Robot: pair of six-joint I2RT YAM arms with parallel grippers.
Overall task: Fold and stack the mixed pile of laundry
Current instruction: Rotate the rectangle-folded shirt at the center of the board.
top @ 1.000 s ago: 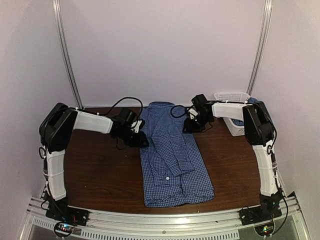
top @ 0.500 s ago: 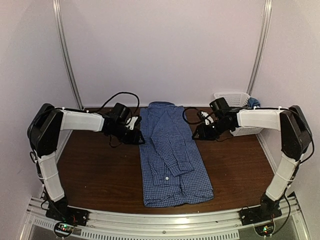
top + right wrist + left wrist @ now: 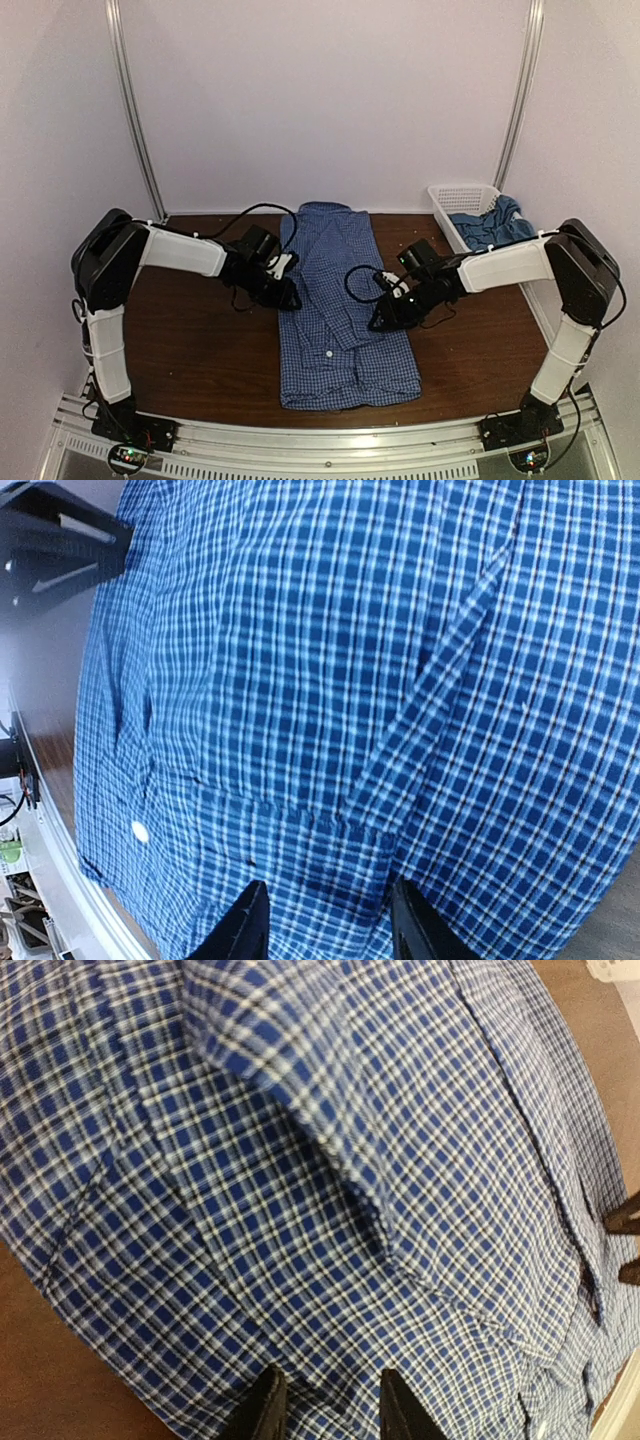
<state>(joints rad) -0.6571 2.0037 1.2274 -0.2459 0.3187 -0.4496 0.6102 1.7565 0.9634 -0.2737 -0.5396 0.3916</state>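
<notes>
- From above, you saw the checked shirt (image 3: 335, 300) lying lengthwise in the middle of the table (image 3: 200, 345), and the teal t-shirt (image 3: 492, 224) in the white basket (image 3: 452, 192) at the far right.
- Your wrist views showed the left gripper (image 3: 330, 1412) and right gripper (image 3: 328, 925) with fingers spread over checked cloth.
- You couldn't tell whether either touched it.

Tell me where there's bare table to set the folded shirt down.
Bare table: the near-left patch between the checked shirt and the left arm's base, and the near-right patch between shirt and right arm. A smaller strip between collar and basket. Crowded: mid-table, where the left tool and right tool flank the shirt.
</notes>
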